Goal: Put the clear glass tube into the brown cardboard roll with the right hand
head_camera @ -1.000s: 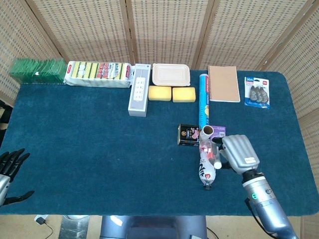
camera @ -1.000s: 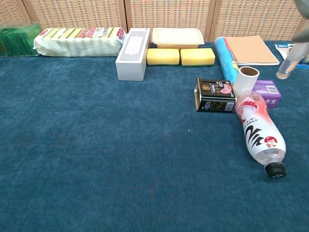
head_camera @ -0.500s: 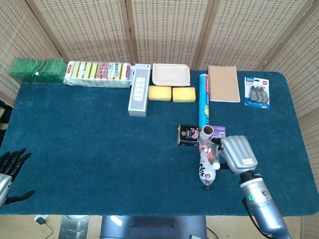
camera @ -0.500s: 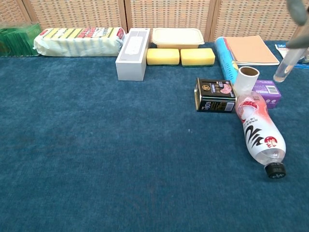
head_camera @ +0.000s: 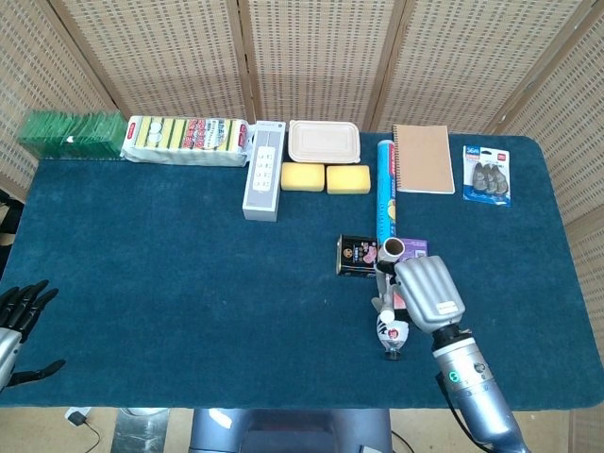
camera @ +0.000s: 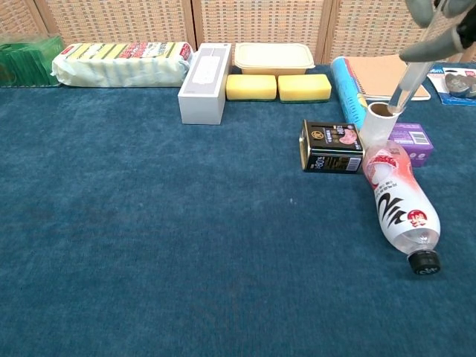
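The brown cardboard roll stands upright beside a black tin, its open top facing up. My right hand holds the clear glass tube, which slants down with its lower tip just over the roll's rim. In the chest view only the fingers of the right hand show at the top right corner. My left hand hangs off the table's front left corner, fingers spread and empty.
A plastic bottle lies on its side in front of the roll. A black tin and a purple box flank the roll. A blue tube, notebook, sponges and white box lie further back.
My right hand has moved left with the glass tube, bringing the tube's lower tip from beside the purple box to just over the roll's opening. The left hand stayed still.
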Controlling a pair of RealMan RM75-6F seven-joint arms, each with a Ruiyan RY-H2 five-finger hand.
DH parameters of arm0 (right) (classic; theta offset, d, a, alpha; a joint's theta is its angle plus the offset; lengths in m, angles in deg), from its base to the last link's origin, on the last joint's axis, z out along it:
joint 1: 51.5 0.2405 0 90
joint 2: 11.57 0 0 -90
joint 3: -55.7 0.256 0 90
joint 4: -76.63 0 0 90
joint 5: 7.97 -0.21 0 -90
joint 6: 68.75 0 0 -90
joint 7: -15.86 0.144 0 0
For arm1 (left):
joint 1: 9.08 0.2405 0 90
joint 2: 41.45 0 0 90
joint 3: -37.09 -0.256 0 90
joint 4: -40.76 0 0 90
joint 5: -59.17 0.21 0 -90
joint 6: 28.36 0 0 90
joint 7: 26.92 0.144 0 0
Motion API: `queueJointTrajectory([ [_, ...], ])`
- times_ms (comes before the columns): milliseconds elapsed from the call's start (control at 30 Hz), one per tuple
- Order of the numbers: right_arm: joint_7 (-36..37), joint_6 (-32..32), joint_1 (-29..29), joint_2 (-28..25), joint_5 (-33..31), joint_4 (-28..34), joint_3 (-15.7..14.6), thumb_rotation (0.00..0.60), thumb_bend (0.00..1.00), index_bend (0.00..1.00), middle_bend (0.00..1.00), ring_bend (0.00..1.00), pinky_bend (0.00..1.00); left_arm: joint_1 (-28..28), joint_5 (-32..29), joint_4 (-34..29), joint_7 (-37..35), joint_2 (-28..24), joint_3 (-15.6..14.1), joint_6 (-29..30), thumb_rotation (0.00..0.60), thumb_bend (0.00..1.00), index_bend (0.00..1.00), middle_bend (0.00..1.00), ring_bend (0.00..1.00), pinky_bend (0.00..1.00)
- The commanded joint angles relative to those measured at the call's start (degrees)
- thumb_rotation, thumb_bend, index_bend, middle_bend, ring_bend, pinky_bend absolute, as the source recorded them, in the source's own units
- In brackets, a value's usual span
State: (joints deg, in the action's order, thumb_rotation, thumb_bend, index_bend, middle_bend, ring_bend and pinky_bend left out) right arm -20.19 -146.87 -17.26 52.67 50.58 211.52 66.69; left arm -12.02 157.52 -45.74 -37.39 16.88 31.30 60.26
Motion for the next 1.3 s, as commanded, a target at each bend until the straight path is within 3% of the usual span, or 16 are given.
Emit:
queueJointTrajectory([
  [33,-2.01,1.09,1.09,-1.95,1.41,0.1,-0.02,0.6,0.5,0.84,1.0,1.0,0.93,0.29,0.25,0.28,-0.58,-0.08,0.0,0.97,0.543,0.08,0.02,0.0,0.0,0.0],
  [67,-0.71,-1.49,1.35,0.8,1.27,0.1,2.28,0.6,0.5,0.84,1.0,1.0,0.93,0.17,-0.06,0.31,-0.16,0.16,0.17,0.64,0.545,0.08,0.02,0.0,0.0,0.0],
  [100,1.01,-1.39,1.58,2.69,1.43,0.1,2.66,0.6,0.5,0.84,1.0,1.0,0.93,-0.06,-0.16,0.16,0.15,0.24,0.18,0.11,0.547,0.08,0.02,0.0,0.0,0.0],
  [167,2.39,1.46,1.75,3.29,1.93,0.1,0.77,0.6,0.5,0.84,1.0,1.0,0.93,-0.29,-0.12,-0.16,0.63,0.08,-0.04,-0.65,0.543,0.08,0.02,0.0,0.0,0.0],
  [267,-1.5,1.27,1.85,2.05,2.59,0.1,-0.54,0.6,0.5,0.83,1.0,1.0,0.94,-0.24,0.71,0.02,-0.12,-0.19,-0.35,-0.11,0.539,0.08,0.02,0.0,0.0,0.0],
  [367,-3.82,-1.96,2.97,4.85,-0.16,0.1,2.32,0.6,0.5,0.83,1.0,1.0,0.94,-0.23,-0.17,0.2,0.16,0.2,0.16,-0.15,0.538,0.08,0.02,0.0,0.0,0.0],
  [467,-7.07,-2.7,4.35,5.76,-2.61,0.1,3.18,0.6,0.5,0.84,1.0,1.0,0.94,-0.56,-0.73,-0.17,0.78,0.12,0.05,-1.44,0.547,0.08,0.02,0.0,0.0,0.0],
  [667,-13.79,-1.85,5.24,3.14,-2.97,-3.63,0.32,0.6,0.5,0.84,1.0,1.0,0.94,-0.57,-0.85,-0.04,0.01,-0.04,0.17,-1.19,0.542,0.08,0.02,0.0,0.0,0.0],
  [767,-16.56,-1.47,5.96,3.12,1.37,-6.98,-0.95,0.6,0.5,0.84,1.0,1.0,0.94,-0.89,-1.58,-0.33,0.56,0.08,0.37,-2.17,0.541,0.08,0.02,0.0,0.0,0.0],
  [933,-20.64,0.66,6.82,3.28,7.05,-6.95,-3.82,0.6,0.5,0.84,1.0,1.0,0.94,-1.33,-1.12,-1.38,2.01,-0.05,0.08,-3.09,0.54,0.08,0.02,0.0,0.0,0.0],
  [1000,-19.99,0.18,6.87,3.36,5.41,-8.3,-2.55,0.6,0.5,0.84,1.0,1.0,0.94,-1.15,-0.86,-1.33,2.0,-0.1,-0.04,-2.7,0.538,0.08,0.02,0.0,0.0,0.0],
  [1100,-16.08,-1.61,7.42,5.65,-1.52,-11.13,2.63,0.6,0.5,0.84,1.0,1.0,0.94,-0.86,-0.7,-1.05,1.69,0.02,-0.03,-1.97,0.54,0.08,0.02,0.0,0.0,0.0],
  [1133,-15.12,-1.49,7.57,6.72,-2.92,-10.26,3.09,0.6,0.5,0.84,1.0,1.0,0.94,-0.86,-0.81,-0.9,1.69,0.09,0.0,-2.03,0.542,0.08,0.02,0.0,0.0,0.0],
  [1300,-18.6,-1.93,5.33,5.49,2.66,-4.17,-3.47,0.6,0.5,0.83,1.0,1.0,0.94,-0.9,-1.11,-0.59,0.79,-0.11,0.01,-2.17,0.54,0.08,0.02,0.0,0.0,0.0],
])
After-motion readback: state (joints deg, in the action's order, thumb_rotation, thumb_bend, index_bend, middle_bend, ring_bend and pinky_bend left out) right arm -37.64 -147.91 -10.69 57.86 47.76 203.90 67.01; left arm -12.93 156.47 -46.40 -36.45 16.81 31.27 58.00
